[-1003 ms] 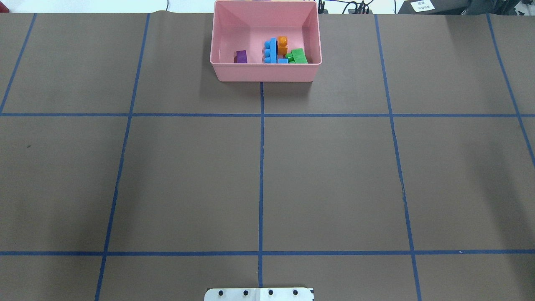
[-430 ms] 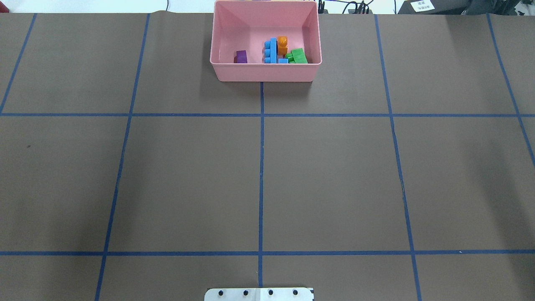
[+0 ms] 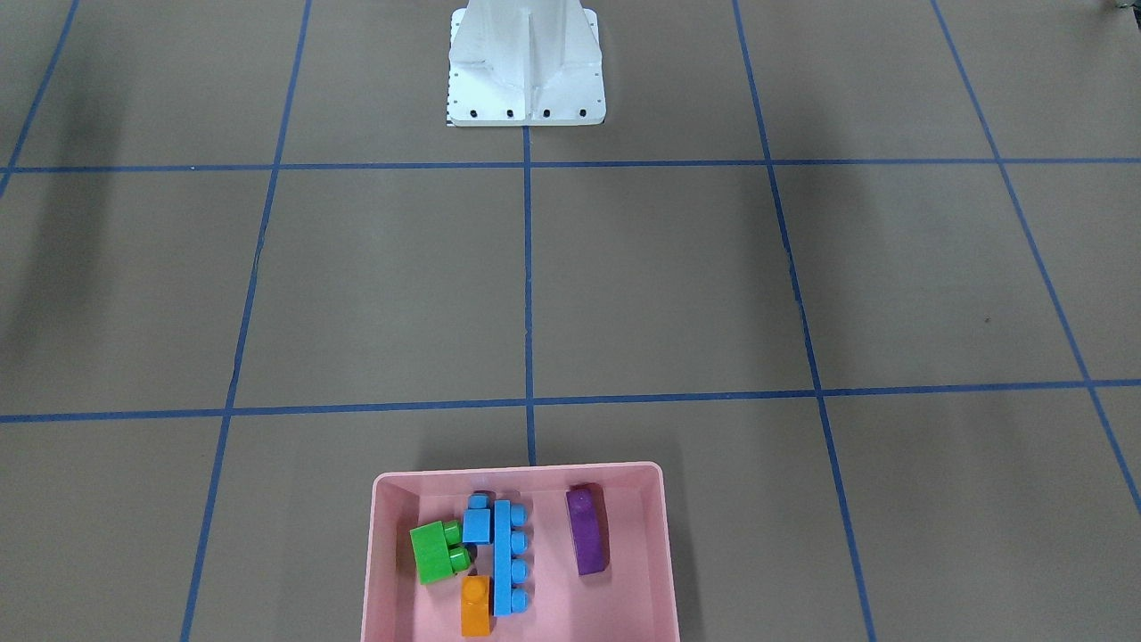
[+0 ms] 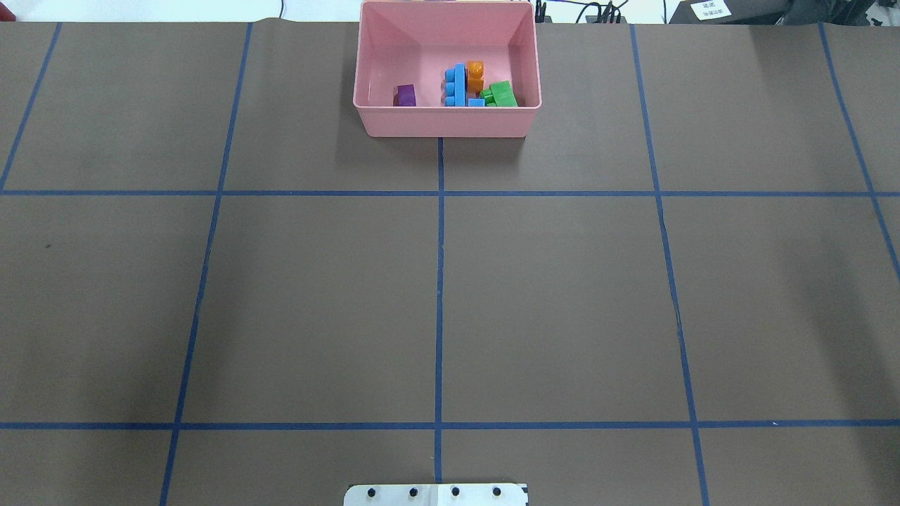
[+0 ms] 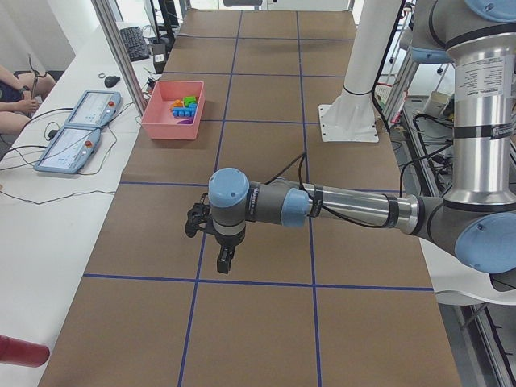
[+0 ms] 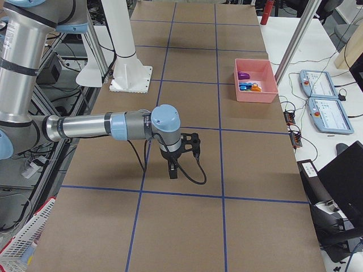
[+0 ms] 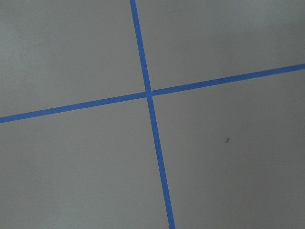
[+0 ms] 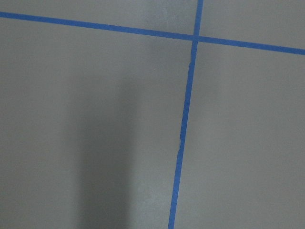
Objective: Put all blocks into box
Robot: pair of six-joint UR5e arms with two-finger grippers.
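Note:
The pink box (image 4: 447, 107) stands at the table's far edge, in the middle. All five blocks lie inside it: the long blue brick (image 4: 458, 84), the small blue brick (image 4: 476, 102), the orange brick (image 4: 475, 76), the green brick (image 4: 501, 94) and the purple brick (image 4: 406, 95). The front-facing view shows them apart from the box wall (image 3: 383, 553). My left gripper (image 5: 226, 258) hangs above bare table, far from the box; it shows only in the exterior left view, so I cannot tell whether it is open. My right gripper (image 6: 173, 170) likewise shows only in the exterior right view.
The white robot base (image 3: 526, 71) stands at the table's near edge. Blue tape lines (image 4: 439, 281) divide the brown table top. Two control tablets (image 5: 76, 129) lie on the white side bench beyond the box, with a person seated by them.

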